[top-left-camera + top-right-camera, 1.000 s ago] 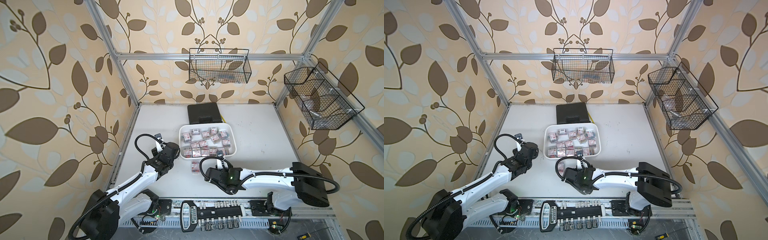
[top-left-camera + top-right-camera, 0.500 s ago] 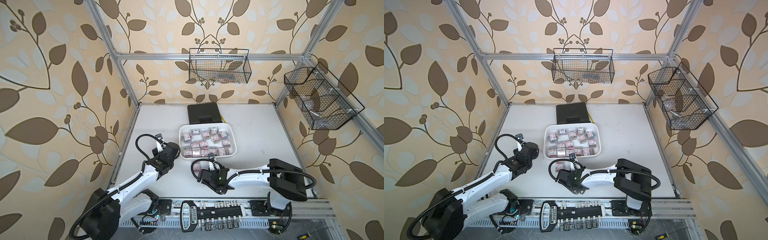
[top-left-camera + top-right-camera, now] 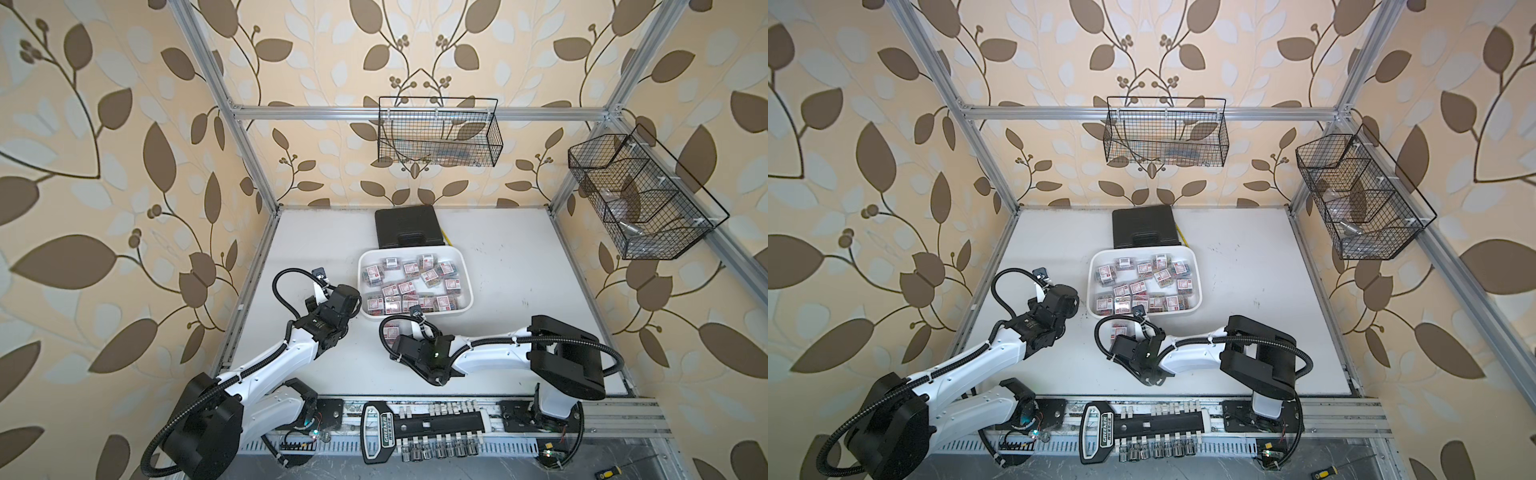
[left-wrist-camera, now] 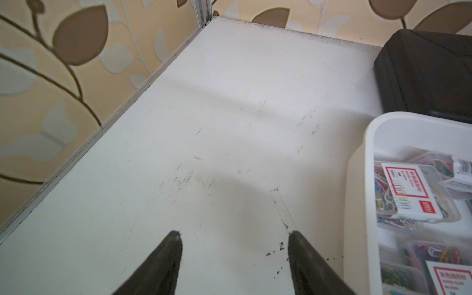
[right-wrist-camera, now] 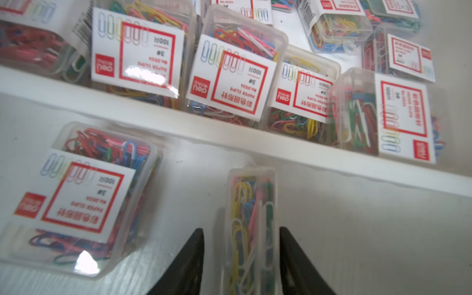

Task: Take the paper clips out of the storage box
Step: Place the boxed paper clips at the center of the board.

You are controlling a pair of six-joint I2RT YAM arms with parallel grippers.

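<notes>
R gripper (image 5: 241, 229): jaws apart, one each side of a clip box (image 5: 251, 204) that stands on its thin edge on the desk (image 5: 357, 229). There's a clear gap on one side and barely any on the other, so imo it's let go, not pinched. A 2nd box (image 5: 81, 196) lies flat, label up, just beside it. Both sit outside the tray (image 5: 229, 132), close to its wall, approx 7 o'clock of the tray as the top views show it.

L gripper (image 4: 233, 233): jaws apart too, nothing between them. It hangs over bare desk at about 9 o'clock of the tray, near the wall. Looks idle.

Step, my read: drop-off of a box outside the tray, and early in the job, since two are out and the big pile of boxes (image 3: 415, 286) is inside. Next, R needs to back off straight w/o knocking the edge-standing box (looks tippy), then go up over the rim for a box near the 6 o'clock wall.

Hard to see: both top views hide R's fingers and the on-edge box under the wrist + cable. The R wrist pic is blurry. Can't count the boxes in the tray bc some lean on each other. The case (image 3: 407, 226) at 12 o'clock is partly behind the tray. The wire baskets (image 3: 644, 199) hold sth, can't tell what.
</notes>
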